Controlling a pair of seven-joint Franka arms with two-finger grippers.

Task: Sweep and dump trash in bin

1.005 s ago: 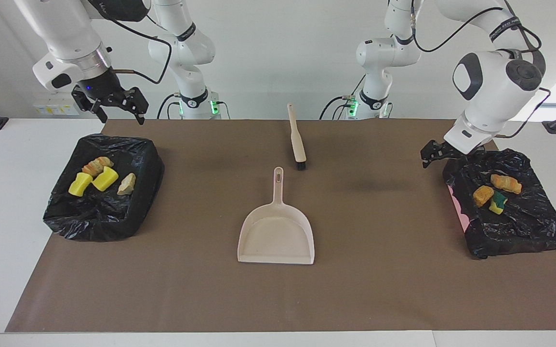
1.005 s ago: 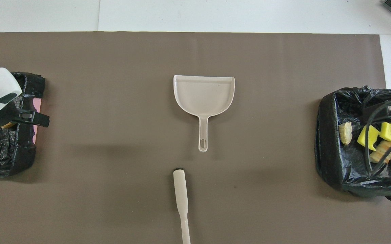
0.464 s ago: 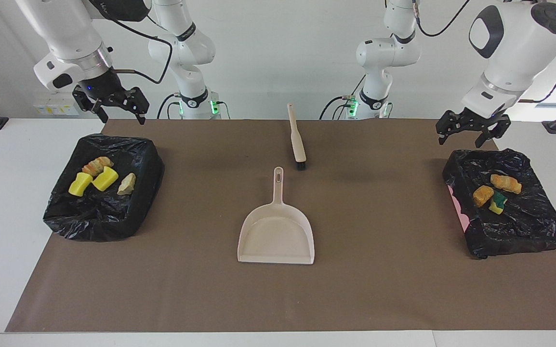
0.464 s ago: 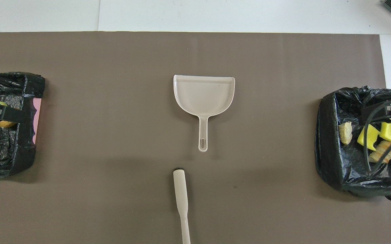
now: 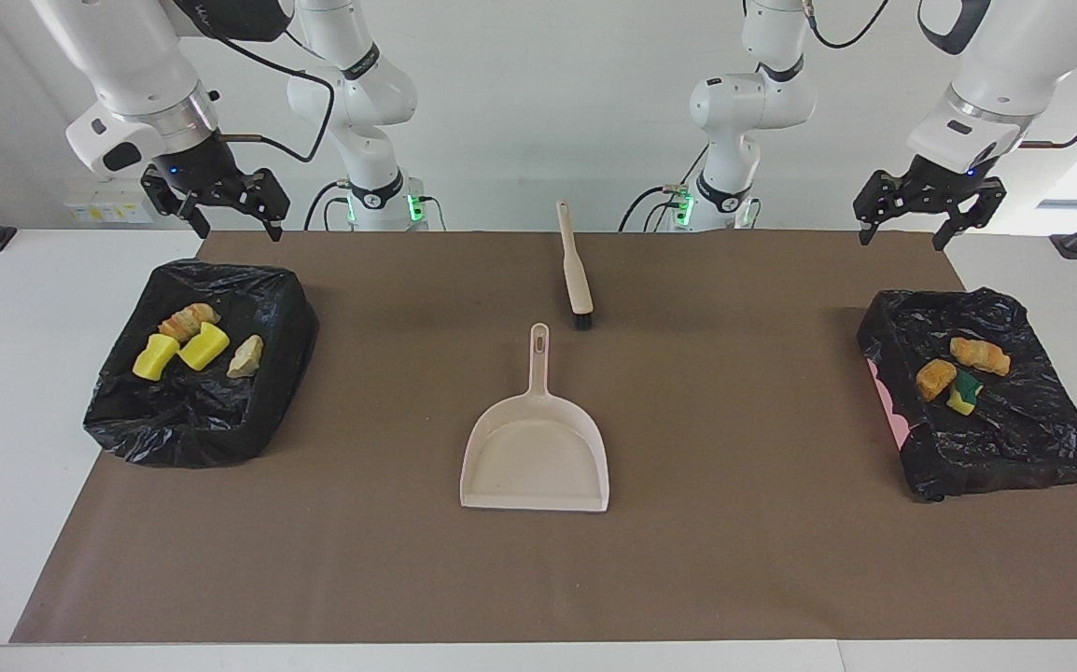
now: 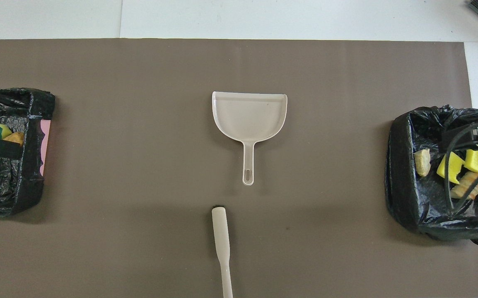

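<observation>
The trash lies in two black-lined bins. The bin (image 5: 128,425) at the right arm's end holds two yellow sponge chunks (image 5: 203,346) and two tan lumps (image 5: 188,320). The bin (image 5: 1014,457) at the left arm's end holds two orange lumps (image 5: 979,355) and a green-yellow sponge (image 5: 965,392). The beige dustpan (image 5: 536,455) lies empty mid-table, handle toward the robots. The brush (image 5: 576,271) lies just nearer the robots. My right gripper (image 5: 238,231) hangs open and empty above its bin's near edge. My left gripper (image 5: 900,241) hangs open and empty above its bin's near edge.
A brown mat (image 5: 734,560) covers the table between the bins. In the overhead view the dustpan (image 6: 248,114) and brush (image 6: 221,244) lie on the mat's middle line. A pink bin wall (image 6: 45,140) shows under the bag at the left arm's end.
My left gripper has risen from the rim of its bin. The right gripper has barely moved. Trash, dustpan and brush have not moved.
</observation>
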